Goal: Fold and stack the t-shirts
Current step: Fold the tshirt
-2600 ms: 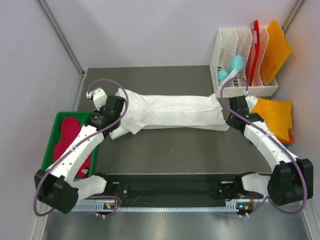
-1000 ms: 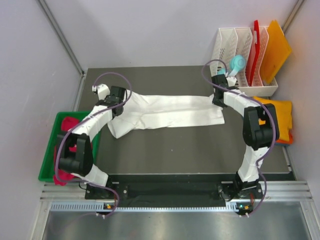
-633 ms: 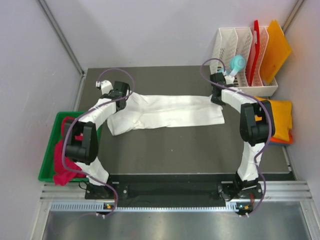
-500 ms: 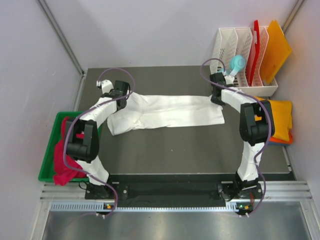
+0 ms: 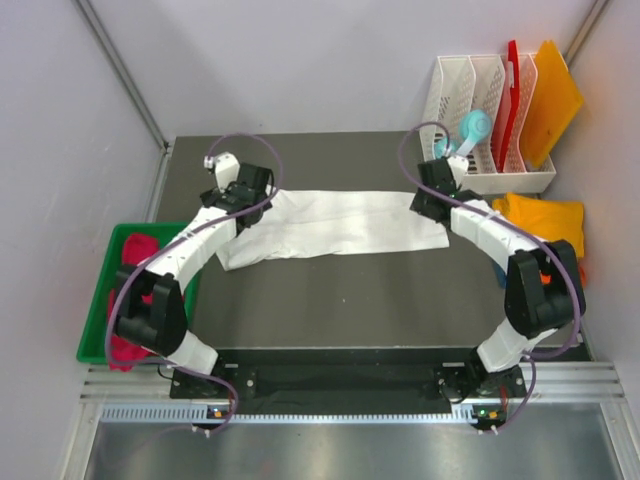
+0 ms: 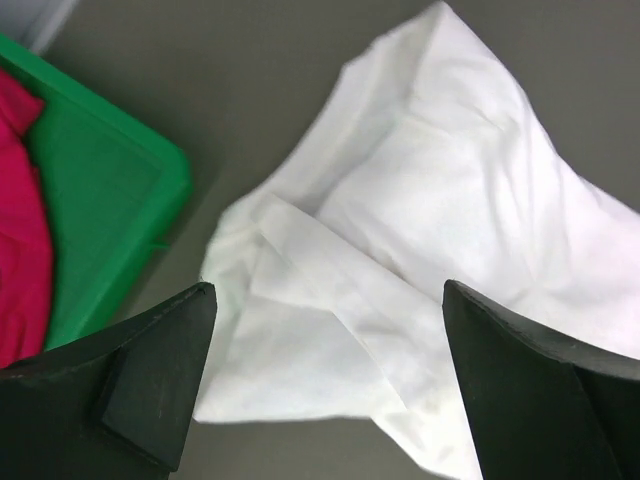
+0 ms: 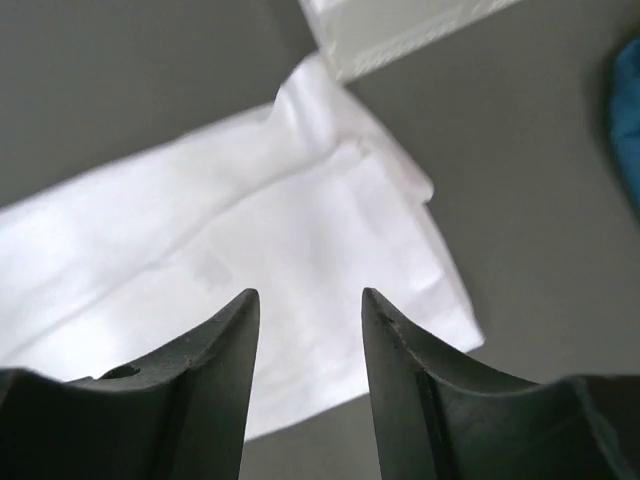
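1. White t-shirt (image 5: 335,222): lies flat on the far half of the dark tabletop (image 5: 380,300), folded into a long band that runs left to right. Its left end is looser, with overlapping flaps and creases. Its right end is squarer, and its far corner lies just beside the white rack (image 5: 455,100).
2. Left fingers (image 6: 150,380): spread wide over the left end of the white t-shirt. Only cloth and tabletop show in the gap between them, and nothing is gripped. The tips do not touch the cloth.
3. Right fingers (image 7: 210,390): partly apart, about half spread, and poised over the right end of the white t-shirt. The gap between them is free and no cloth is pinched.
4. Crimson-pink t-shirt (image 5: 135,250): bunched inside the green bin (image 5: 97,315), which stands beside the left edge of the tabletop. The left arm crosses over part of it.
5. Yellow-orange t-shirt (image 5: 545,225): lies at the right edge of the tabletop, on the near side of the rack and well apart from the white t-shirt. A blue patch of cloth (image 7: 628,110) shows at the margin of the right wrist view, too little to identify.
6. Rack contents: a red board (image 5: 511,90) and an orange board (image 5: 552,95) stand upright in the right-hand slots. A teal roll-shaped object (image 5: 470,130) sits at the rack's middle, though its compartment cannot be told.
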Available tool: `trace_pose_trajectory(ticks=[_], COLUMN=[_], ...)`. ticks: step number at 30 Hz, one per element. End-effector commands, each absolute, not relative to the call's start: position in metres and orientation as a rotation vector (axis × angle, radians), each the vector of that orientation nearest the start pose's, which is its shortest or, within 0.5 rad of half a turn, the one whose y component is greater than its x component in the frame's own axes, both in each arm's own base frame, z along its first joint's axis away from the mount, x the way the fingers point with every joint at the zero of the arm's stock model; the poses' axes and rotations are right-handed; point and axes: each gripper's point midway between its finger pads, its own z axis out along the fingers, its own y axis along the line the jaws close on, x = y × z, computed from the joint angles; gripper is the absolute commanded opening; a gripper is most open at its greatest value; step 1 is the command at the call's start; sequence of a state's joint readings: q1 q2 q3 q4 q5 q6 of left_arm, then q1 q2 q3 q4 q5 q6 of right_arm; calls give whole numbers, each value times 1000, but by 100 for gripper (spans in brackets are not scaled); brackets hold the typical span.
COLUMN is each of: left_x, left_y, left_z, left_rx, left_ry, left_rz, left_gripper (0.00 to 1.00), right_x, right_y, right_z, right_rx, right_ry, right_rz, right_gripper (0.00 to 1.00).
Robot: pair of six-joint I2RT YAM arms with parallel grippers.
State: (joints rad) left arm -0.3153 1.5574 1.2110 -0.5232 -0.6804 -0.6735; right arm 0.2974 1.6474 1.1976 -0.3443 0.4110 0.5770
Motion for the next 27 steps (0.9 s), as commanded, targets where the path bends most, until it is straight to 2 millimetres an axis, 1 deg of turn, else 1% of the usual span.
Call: trace_pose_trajectory(ticks=[1,2,3,4,5,6,9,13,16,17,18,21,23,25,27], left_x=[377,374,371,367,365,363,357,351,346,345,341,336,335,339,344], left_y=[-67,-74,-76,-78,-82,-82,-82,-79,-78,-78,-76,-75,-73,-73,-73], left_z=[137,131,125,116,110,105,90,78,67,64,57,48,49,58,72], left_rx=[-618,-627,-626,-625,-627,-632,-634,-639,-648,-658,-659,-668,-679,-678,-671], left_ry=[2170,2182,2201,2218,2236,2247,2281,2306,2332,2338,2358,2386,2376,2342,2306], left_rz=[253,235,237,230,208,210,229,256,276,280,299,327,334,308,280], left_gripper=[99,99,99,99,99,99,99,99,99,99,99,99,99,99,99], right_x=[393,388,382,381,381,380,385,384,375,367,363,350,348,350,354], right_y=[111,115,116,116,116,114,112,113,113,111,112,111,108,107,108], right_z=[88,81,68,62,58,50,42,33,19,10,7,0,2,6,18], right_rx=[458,450,450,453,456,452,465,471,488,491,504,516,509,493,476], right_ry=[2326,2343,2376,2389,2395,2412,2434,2457,2509,2547,2560,2590,2583,2568,2535], right_rz=[33,36,29,32,30,10,-4,-10,-20,-40,-36,-31,-34,-36,-15], right_gripper=[45,44,43,39,37,36,33,32,32,32,32,32,32,32,33])
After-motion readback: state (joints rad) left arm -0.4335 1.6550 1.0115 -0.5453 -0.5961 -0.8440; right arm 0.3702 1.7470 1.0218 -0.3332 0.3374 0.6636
